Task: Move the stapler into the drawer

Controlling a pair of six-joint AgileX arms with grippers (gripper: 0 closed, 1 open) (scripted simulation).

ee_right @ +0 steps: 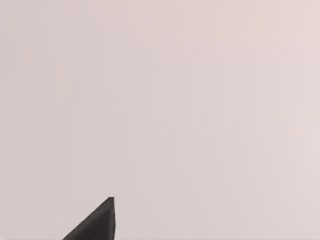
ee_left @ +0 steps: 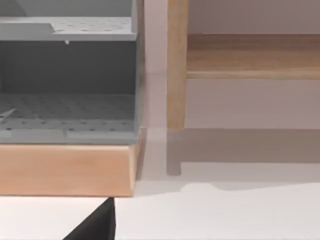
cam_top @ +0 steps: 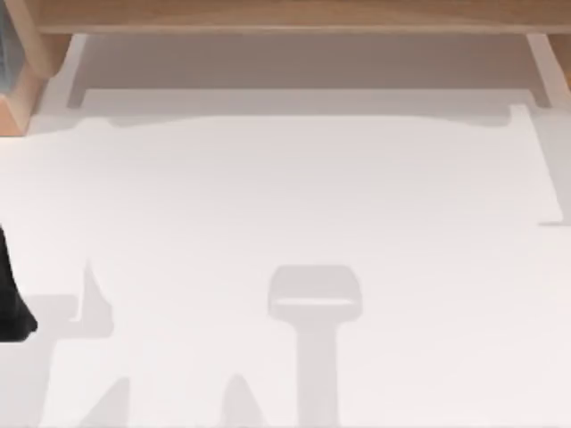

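Note:
The stapler is out of view. In the left wrist view, a drawer (ee_left: 65, 170) with a light wood front and a grey perforated floor lies open below a grey shelf. Its wooden corner sits at the top view's far left back (cam_top: 18, 89). A black part of my left arm (cam_top: 11, 303) juts in at the table's left edge. A dark tip of my left gripper (ee_left: 95, 225) hangs just in front of the drawer's wood front. A dark tip of my right gripper (ee_right: 95, 222) hangs over bare white table.
A light wooden frame (cam_top: 285, 16) runs along the table's back edge, with an upright post (ee_left: 176, 65) beside the drawer unit. White tabletop (cam_top: 294, 196) spreads across the middle, crossed by grey shadows of the arms (cam_top: 314, 303).

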